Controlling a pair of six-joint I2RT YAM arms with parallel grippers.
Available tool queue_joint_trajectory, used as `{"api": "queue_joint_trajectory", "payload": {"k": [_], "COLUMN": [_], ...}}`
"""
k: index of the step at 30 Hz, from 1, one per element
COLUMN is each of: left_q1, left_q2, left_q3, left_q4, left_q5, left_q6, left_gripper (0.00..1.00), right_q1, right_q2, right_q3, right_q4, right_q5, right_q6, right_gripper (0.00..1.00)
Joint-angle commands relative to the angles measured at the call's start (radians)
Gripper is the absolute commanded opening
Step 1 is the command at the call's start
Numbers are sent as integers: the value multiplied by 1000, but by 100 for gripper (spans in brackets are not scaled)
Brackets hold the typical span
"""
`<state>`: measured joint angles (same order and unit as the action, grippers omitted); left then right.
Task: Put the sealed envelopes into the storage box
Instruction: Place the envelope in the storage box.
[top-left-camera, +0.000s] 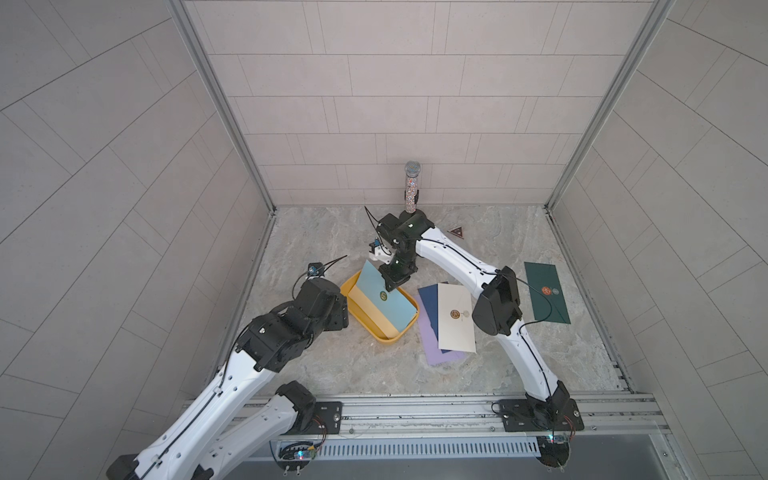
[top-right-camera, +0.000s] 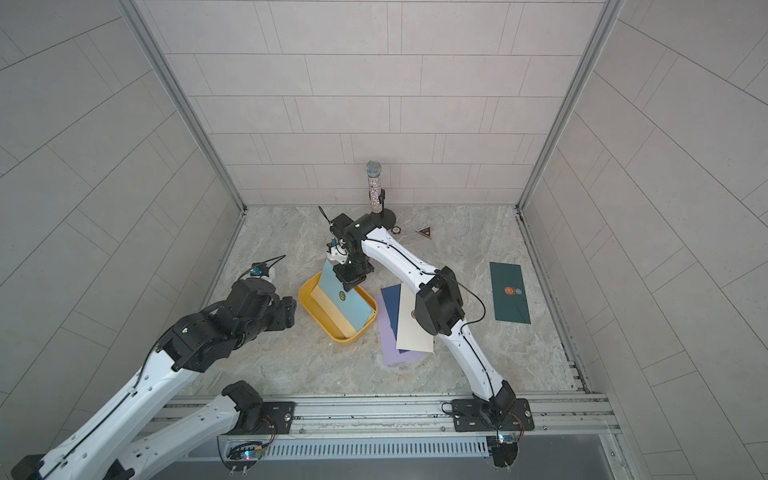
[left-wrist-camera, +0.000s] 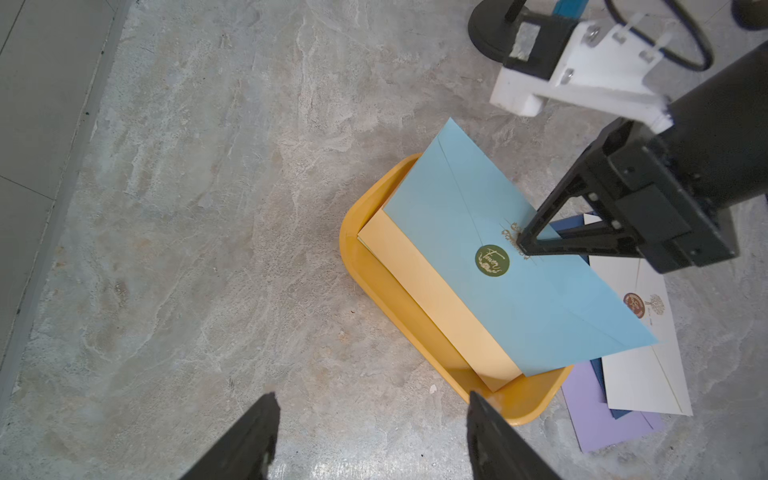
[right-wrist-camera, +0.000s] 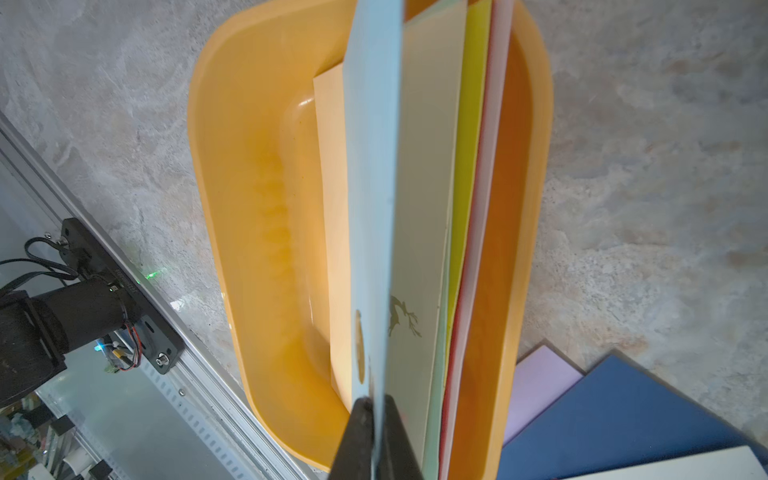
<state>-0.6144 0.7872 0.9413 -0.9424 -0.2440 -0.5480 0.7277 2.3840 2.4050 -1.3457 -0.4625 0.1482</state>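
The left tool (left-wrist-camera: 372, 397) hangs at about nine o'clock of the storage box (top-left-camera: 363, 324), its two fingers spread wide with nothing between them. It looks free to steady the box should it slide. The box sits a little left of the middle of the desk (top-left-camera: 374, 374) and already holds a stack, with a pale yellow envelope (left-wrist-camera: 436, 299) on top. The right wrist view shows green, pink and red edges beneath it. Over that stack the right tool (top-left-camera: 392, 282) is pinched on one long edge of the light blue envelope (top-left-camera: 395, 311). The envelope slants down into the box, both its ends reaching past the rim. To my eye the step in hand is laying this one down. To do it well, the tool should lower the raised edge until the paper lies nearly flat, square it with the stack, and only then part its fingers. Let go too soon and it may skate over the low rim. At three o'clock of the box a lilac envelope (top-left-camera: 434, 349), a dark blue envelope (top-left-camera: 428, 303) and a cream envelope (top-left-camera: 457, 328) overlap, and farther right lies a dark green envelope (top-left-camera: 540, 278), alone. The desk is grey and marbled like stone. At twelve o'clock a glittery microphone (top-left-camera: 412, 187) stands before the back wall (top-left-camera: 374, 104), with a small dark triangle (top-left-camera: 457, 232) near it. Pale tiled walls close three sides.
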Motion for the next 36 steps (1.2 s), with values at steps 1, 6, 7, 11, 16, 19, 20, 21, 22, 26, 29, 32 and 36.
{"api": "queue_joint_trajectory", "payload": {"k": [1,6,7,11,16,19,20,21,22,26,29,32,36], "left_q1": [4,5,4,3,4,2,1,0,1,-31,-69,-81,-125], "left_q2": [-5,-4,-4,-32,-24,-18,-18,-17,-17,16,32,50,135], "left_q3": [-13,-15,-15,-18,-19,-20,-21,-22,-24,-36,-32,-25,-15], "left_q4": [8,11,13,14,16,17,19,22,25,49,51,72,138], "left_q5": [-6,-2,1,7,14,23,27,34,43,91,105,155,232], "left_q6": [14,15,16,17,17,18,19,20,22,37,41,32,1], "left_gripper": [76,76,76,76,76,76,76,76,76,74,72,69,67], "right_q1": [10,10,11,9,3,-12,-21,-34,-46,-126,-197,-283,-418], "right_q2": [16,0,-8,-44,-135,-277,-339,-405,-469,-751,-957,-1120,-1290], "right_q3": [14,29,28,21,-48,-225,-309,-405,-493,-885,-1169,-1396,-1629], "right_q4": [-31,-29,-28,-28,14,128,182,244,296,539,694,773,840], "right_q5": [8,-14,-15,3,51,84,89,94,98,69,76,104,62], "right_q6": [23,22,17,7,12,40,57,76,97,224,297,327,372], "right_gripper": [20,28,28,28,27,27,28,30,31,35,39,43,46]}}
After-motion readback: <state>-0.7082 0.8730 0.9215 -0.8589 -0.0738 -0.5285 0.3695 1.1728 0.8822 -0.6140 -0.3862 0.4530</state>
